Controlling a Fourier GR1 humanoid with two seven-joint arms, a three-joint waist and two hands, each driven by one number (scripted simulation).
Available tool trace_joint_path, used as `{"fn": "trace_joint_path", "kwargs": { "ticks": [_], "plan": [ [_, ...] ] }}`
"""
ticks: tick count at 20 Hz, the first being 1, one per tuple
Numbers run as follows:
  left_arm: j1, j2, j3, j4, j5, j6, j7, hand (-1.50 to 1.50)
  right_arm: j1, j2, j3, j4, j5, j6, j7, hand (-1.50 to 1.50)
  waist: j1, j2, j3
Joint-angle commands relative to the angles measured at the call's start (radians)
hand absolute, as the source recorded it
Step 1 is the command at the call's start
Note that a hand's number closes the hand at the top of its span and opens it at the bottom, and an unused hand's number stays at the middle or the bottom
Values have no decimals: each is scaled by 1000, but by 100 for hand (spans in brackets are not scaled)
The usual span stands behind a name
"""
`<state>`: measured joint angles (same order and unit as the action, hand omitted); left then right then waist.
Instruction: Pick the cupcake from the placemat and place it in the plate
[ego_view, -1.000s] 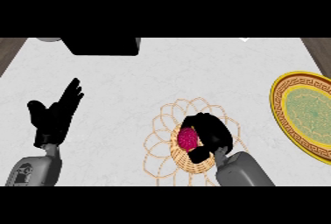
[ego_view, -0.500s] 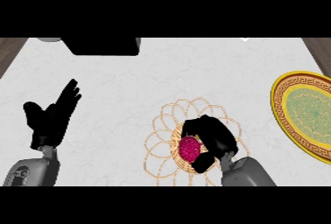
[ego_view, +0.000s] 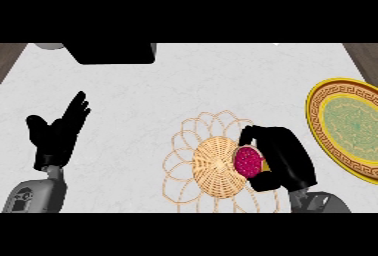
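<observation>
Where the table ends: the pale marbled table (ego_view: 184, 85) gives way to brown strips at the 10 o'clock and 2 o'clock corners of the view; the rest runs on to the view's edges.
Open room: a bare stretch of table lies between the placemat and the plate, and a wider one spreads from the centre up toward 12 o'clock.
Plate: the plate (ego_view: 322, 107), gold-rimmed with a green patterned centre, sits at 3 o'clock and is cut off by the view's right edge.
Other things: a black box (ego_view: 111, 52) stands at 11 o'clock on the far edge, with a small grey object (ego_view: 48, 46) just beside it toward the corner.
Placemat: the placemat (ego_view: 188, 150), woven straw with looped petals round a solid disc, lies at 5 o'clock, well apart from the plate.
Cupcake: the cupcake (ego_view: 247, 162) shows a magenta, speckled top, tilted on its side over the placemat's 3 o'clock side.
Right hand: the right hand (ego_view: 284, 157) has its fingers curled round the cupcake, covering its far side.
Left hand: the left hand (ego_view: 57, 135) rests at 9 o'clock, fingers straight and spread, holding nothing.
</observation>
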<state>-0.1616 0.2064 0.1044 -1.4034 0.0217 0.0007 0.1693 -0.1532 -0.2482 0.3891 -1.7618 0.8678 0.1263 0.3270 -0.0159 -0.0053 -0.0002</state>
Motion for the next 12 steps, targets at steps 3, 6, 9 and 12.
{"fn": "trace_joint_path", "kwargs": {
  "ticks": [3, 6, 9, 12],
  "plan": [
    [34, -13, -18, -33, -13, 6, -2, 0, 19, -37, -114, -190, 151, -207, 47, 150, -6, -4, 1],
    [25, -3, -10, -41, 1, -10, 11, 0, 37, -39, -186, -222, 185, -219, 109, 150, 7, 2, 0],
    [29, -8, -21, -87, -2, -9, 43, 0, 68, -18, -262, -252, 130, -230, 121, 150, 13, 3, 1],
    [-6, -8, -12, -46, -7, -6, 34, 0, 33, -29, -380, -264, 7, -176, 133, 150, 12, 5, 0]
  ]
}}
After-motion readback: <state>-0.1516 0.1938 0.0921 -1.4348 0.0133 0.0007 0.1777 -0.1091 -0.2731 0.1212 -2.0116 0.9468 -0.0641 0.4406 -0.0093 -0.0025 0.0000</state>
